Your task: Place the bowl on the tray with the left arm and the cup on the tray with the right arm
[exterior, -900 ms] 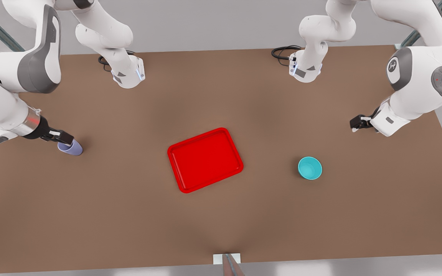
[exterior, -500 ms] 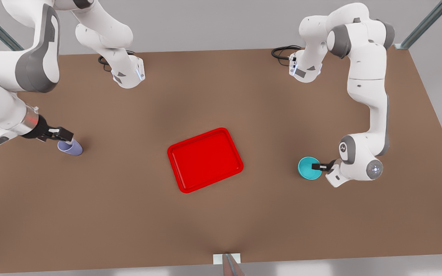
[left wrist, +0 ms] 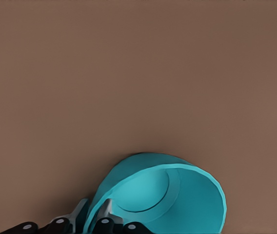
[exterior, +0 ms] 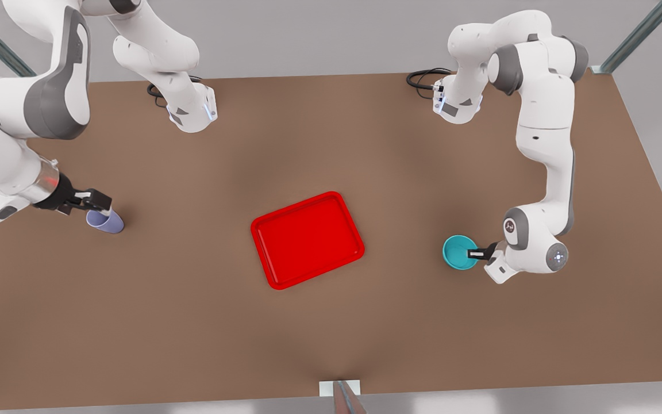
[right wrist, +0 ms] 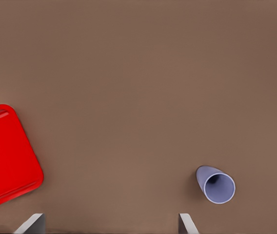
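The teal bowl (exterior: 456, 254) sits on the table toward the front view's right, a short way from the red tray (exterior: 307, 239) in the middle. My left gripper (exterior: 472, 253) is shut on the bowl's rim on the side away from the tray, one finger inside and one outside. In the left wrist view the bowl (left wrist: 177, 200) looks slightly tipped between the fingers (left wrist: 104, 214). The lavender cup (exterior: 107, 221) stands at the front view's left. My right gripper (exterior: 94, 202) hovers open above it; the cup (right wrist: 216, 184) lies ahead of the spread fingers (right wrist: 187, 223), with the tray (right wrist: 7, 151) off to one side.
The brown table (exterior: 331, 322) stretches wide around the tray. Both arm bases (exterior: 192, 112) stand at the far edge with black cables beside them. A small white mount (exterior: 339, 388) sits at the near edge.
The left arm dropped from high at the front view's right down to the bowl and closed on its rim; the bowl has shifted slightly toward the tray. The right gripper barely moved.
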Controlling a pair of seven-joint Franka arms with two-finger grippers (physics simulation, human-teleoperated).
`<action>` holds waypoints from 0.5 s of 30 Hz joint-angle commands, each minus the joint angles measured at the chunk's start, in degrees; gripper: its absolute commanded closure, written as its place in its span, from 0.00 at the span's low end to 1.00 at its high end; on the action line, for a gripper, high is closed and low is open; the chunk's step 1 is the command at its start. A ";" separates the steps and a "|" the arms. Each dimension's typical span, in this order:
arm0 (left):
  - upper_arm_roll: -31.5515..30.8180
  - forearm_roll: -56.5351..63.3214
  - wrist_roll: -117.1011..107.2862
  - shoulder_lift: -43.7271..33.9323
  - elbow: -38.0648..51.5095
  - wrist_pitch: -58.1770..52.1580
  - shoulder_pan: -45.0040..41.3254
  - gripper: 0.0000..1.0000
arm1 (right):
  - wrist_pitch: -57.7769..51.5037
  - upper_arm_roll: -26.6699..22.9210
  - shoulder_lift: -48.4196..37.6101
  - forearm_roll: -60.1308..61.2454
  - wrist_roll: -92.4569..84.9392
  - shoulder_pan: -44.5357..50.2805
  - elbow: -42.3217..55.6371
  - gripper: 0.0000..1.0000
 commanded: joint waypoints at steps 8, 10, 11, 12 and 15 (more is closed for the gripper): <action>-2.03 -3.85 -6.40 -6.85 -0.17 -3.60 -5.08 0.79 | -0.45 0.00 0.20 0.09 0.09 0.06 0.18 0.00; -5.72 -3.59 -22.84 -12.13 -0.18 -5.10 -10.98 0.79 | -0.36 0.00 0.29 0.09 0.09 0.06 0.27 0.00; -5.98 -3.50 -30.73 -11.52 1.75 -5.10 -15.54 0.79 | -0.36 0.00 0.29 0.09 0.09 0.06 0.18 0.00; -5.98 -3.42 -39.43 -10.64 5.09 -5.10 -18.18 0.79 | -0.36 0.00 0.29 0.09 0.09 0.06 0.27 0.00; -5.98 -3.59 -56.69 -3.09 14.58 -3.87 -27.24 0.79 | -0.18 0.00 0.29 0.09 0.09 0.06 0.27 0.00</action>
